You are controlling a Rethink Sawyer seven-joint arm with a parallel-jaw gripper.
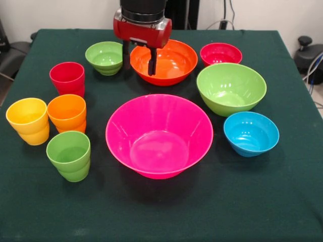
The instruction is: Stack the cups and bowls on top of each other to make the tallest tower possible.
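Ten pieces sat apart on the green table (282,212), none stacked: pink bowl (159,135) centre, four cups (68,155) at left, smaller bowls across the top and right. The gripper (138,61) hung top centre over the orange bowl (164,61), fingers (151,63) open, empty.

Table cover (166,217): dark green cloth, spread over the whole tabletop.
Wall (267,12): pale, behind the far edge.
Cables (227,20): dark, hanging at the wall.
Black equipment (308,55): beyond the right edge.
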